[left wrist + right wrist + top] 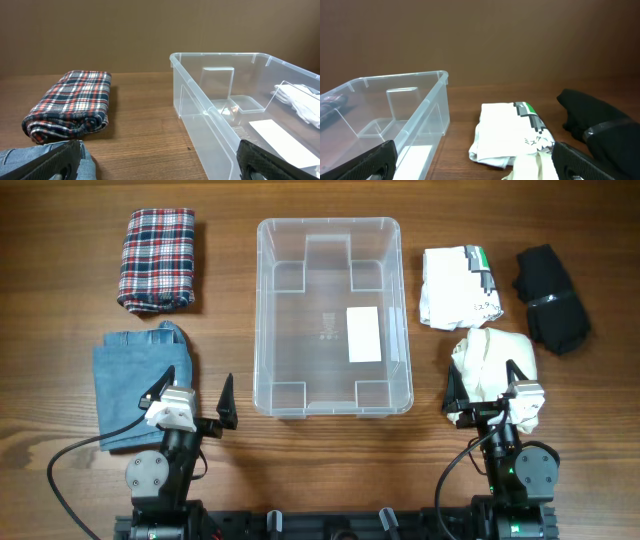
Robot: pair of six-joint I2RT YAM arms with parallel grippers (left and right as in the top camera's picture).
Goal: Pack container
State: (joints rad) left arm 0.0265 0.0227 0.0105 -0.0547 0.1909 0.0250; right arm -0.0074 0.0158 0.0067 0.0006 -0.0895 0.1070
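**Overhead.** The clear rectangular plastic container [330, 222] stands at the middle of the brown wooden table [60, 330], with a white label [363, 334] on its base.
- Left of the container lie a folded red, white and navy plaid cloth [157, 258] by its far end and a folded blue denim cloth [135, 385] by its near end.
- Right of the container lie a folded white printed garment [458, 288], a bundled black garment [550, 298] beyond that, and a crumpled cream cloth [492, 365] by the near end.
- The left end effector [192, 393] sits off the container's near-left corner, at the denim's edge. Its jaws are spread wide and grip nothing.
- The right end effector [487, 388] sits off the near-right corner, over the cream cloth. Its jaws are also spread wide. Contact with the cloth cannot be determined.

**Left wrist.** The fingers are far apart with nothing between them. The container is ahead to the right, and the plaid cloth lies apart from it to the left.

**Right wrist.** The fingers are far apart with nothing clamped. The container is on the left and the white printed garment is just beside it. The black garment lies farther right.
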